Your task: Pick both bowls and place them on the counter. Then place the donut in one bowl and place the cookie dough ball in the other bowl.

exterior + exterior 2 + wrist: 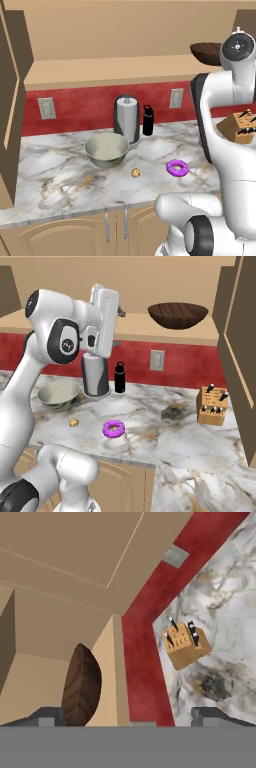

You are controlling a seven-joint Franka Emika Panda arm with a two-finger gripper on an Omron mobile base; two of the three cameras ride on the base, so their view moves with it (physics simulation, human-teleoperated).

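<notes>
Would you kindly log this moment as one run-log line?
end effector: open, empty | wooden bowl: on shelf | ceramic bowl: on counter | donut, cookie dough ball: on counter

Two bowls [178, 314] [106, 149], one donut [177, 167], one cookie dough ball [135, 173], one knife block [212, 405], one bottle [119, 377], three outlets [46, 108] [176, 98]

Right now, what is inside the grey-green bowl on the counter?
Nothing shows inside the grey-green bowl: its cream interior looks bare. Its near wall hides the lowest part. The donut and cookie dough ball lie on the counter beside it.
</notes>
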